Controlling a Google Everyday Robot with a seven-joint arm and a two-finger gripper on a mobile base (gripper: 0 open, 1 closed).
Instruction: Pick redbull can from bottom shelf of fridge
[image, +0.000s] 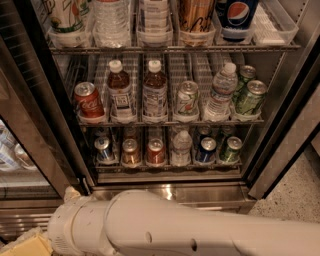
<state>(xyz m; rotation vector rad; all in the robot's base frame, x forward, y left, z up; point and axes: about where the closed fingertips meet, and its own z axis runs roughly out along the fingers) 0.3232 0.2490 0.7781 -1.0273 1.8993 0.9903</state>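
The redbull can (104, 149) stands upright at the far left of the bottom shelf (170, 165) of the fridge (172, 193), in the front row, with its silver top and pull tab facing up. To its right along the same front row come 2 copper-red cans (131, 152), a small water bottle (181, 147), a navy-blue can (206, 150) and a green can (231, 149), each in its own clear lane tray; more cans stand behind them, too dark to make out. On the rack above are a red cola can (89, 100), 2 brown bottles (120, 91), a pale can (187, 98), a water bottle (220, 93) and 2 green cans (250, 96). The top rack is cut off by the upper edge, showing only the lower parts of bottles and a Pepsi can (235, 17). Below the bottom shelf a shiny steel base catches a bright reflection. A speckled floor (300, 202) shows at the near right, beside the fridge's dark frame. At the left, behind glass, a few pale items sit blurred. The robot's white arm (190, 231) lies across the near edge, hiding the floor in front of the fridge. The gripper (26, 246) is at the near left corner, low and well apart from the redbull can; only a yellowish part of it shows, cut off by the edge, so I cannot tell if it is wide or narrow.
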